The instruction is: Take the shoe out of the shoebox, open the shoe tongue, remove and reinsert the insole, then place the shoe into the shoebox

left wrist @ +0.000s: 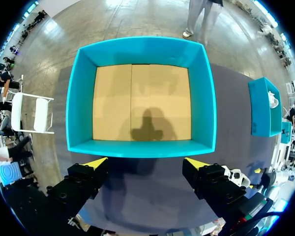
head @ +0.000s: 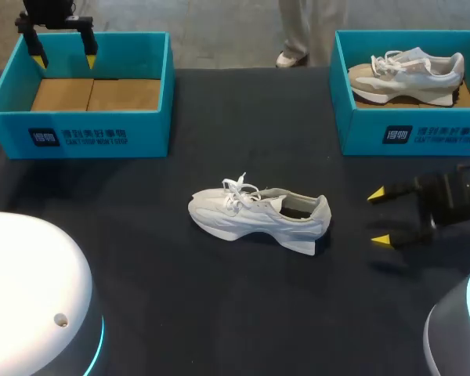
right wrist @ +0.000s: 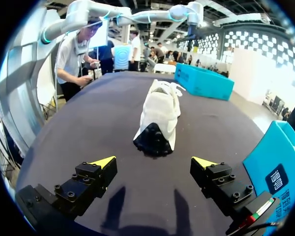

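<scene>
A white shoe [head: 258,215] lies on the dark table at the middle, toe to the left, heel to the right. In the right wrist view the shoe [right wrist: 160,115] sits ahead of my right gripper [right wrist: 155,162], heel toward it. That right gripper [head: 381,216] stands open just right of the heel, apart from it. My left gripper [head: 63,48] hangs open above the empty teal shoebox [head: 149,133] at the back left. The left wrist view looks straight down into that shoebox [left wrist: 206,118], whose cardboard floor is bare, with my left gripper [left wrist: 146,160] over its near wall.
A second teal shoebox [head: 360,129] at the back right holds another pale shoe [head: 407,72]. Its corner [right wrist: 273,162] shows beside my right gripper. Dark tabletop [head: 219,305] lies between the shoe and the front edge.
</scene>
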